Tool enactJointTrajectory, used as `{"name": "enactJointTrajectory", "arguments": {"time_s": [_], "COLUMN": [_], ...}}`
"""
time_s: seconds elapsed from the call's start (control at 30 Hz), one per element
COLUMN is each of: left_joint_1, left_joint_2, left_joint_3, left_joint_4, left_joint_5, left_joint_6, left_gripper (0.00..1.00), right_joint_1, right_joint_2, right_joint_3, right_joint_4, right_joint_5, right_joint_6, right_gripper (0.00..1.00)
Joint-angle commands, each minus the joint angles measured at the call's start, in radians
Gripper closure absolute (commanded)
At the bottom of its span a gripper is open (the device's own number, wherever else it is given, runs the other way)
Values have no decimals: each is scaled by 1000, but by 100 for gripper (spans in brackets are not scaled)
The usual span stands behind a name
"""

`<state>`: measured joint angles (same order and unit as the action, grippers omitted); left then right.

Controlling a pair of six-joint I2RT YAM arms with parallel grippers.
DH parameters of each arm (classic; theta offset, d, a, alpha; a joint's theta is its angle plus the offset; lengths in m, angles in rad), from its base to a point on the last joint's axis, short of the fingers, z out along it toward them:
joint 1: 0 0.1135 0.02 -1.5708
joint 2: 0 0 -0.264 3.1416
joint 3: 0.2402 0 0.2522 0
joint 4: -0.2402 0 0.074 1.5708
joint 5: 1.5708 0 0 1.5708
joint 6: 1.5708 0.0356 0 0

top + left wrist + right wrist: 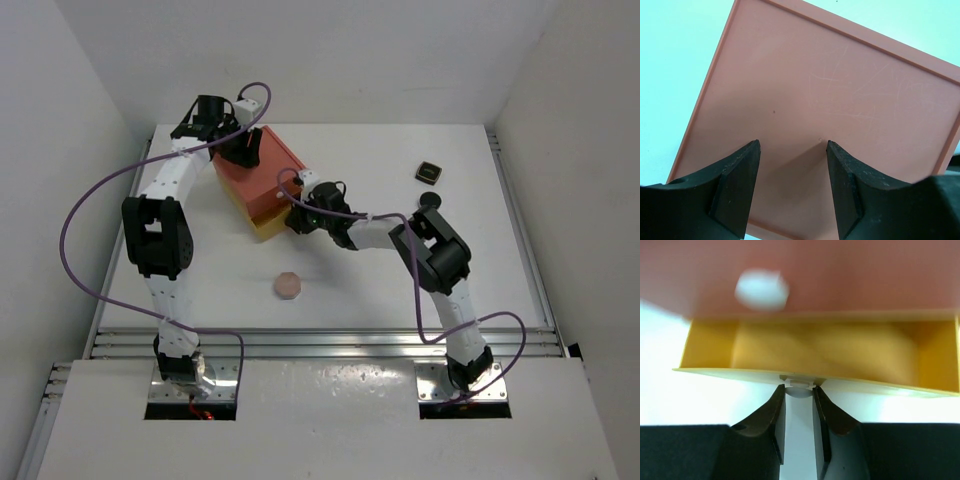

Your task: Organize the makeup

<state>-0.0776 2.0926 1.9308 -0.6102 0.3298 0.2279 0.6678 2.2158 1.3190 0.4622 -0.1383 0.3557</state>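
Two grippers are at the orange box (262, 165), neither at the makeup. The right gripper (799, 392) is pinched shut on the small white knob (799, 388) at the front of the yellow drawer (830, 347), which stands partly open. The left gripper (793, 146) sits over the box's flat top with its jaws apart and nothing between them, apparently bracing it. The drawer's slide axis runs at an angle to the right arm, so the pull looks to go toward the near side, not straight back along that arm. The peach compact (289, 285) lies loose on the table (360, 290), on the near side of the drawer mouth toward the arm bases. It is nearer the right gripper than the left. The black square compact (429, 172) lies well apart, off to the right beyond the right arm
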Motion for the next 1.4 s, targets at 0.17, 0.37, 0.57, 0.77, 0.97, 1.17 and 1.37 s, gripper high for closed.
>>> {"name": "enactJointTrajectory", "arguments": {"time_s": [0.17, 0.37, 0.57, 0.77, 0.97, 1.17, 1.37], "left_joint_1": [13, 13, 13, 13, 13, -56, -94], "left_joint_2": [103, 103, 103, 83, 20, -81, -170], "left_joint_3": [-58, -49, -49, -17, 34, 30, 97], "left_joint_4": [-169, -169, -169, -178, -213, -299, -534], "left_joint_5": [2, -8, -8, 38, 152, 207, 353], "left_joint_6": [-24, -15, -6, 27, 137, 443, 851], "left_gripper": [39, 39, 39, 37, 30, 21, 0], "right_joint_1": [23, 29, 24, 15, -28, -85, -149], "right_joint_2": [-264, -312, -323, -384, -493, -584, -694], "right_joint_3": [-279, -363, -343, -374, -386, -391, -440], "right_joint_4": [49, 46, -8, -48, -155, -270, -378], "right_joint_5": [-133, -136, -153, -156, -224, -308, -319], "right_joint_6": [-75, -63, -76, -92, -87, -118, -165], "right_gripper": [100, 95, 51, 34, 24, 14, 12]}}
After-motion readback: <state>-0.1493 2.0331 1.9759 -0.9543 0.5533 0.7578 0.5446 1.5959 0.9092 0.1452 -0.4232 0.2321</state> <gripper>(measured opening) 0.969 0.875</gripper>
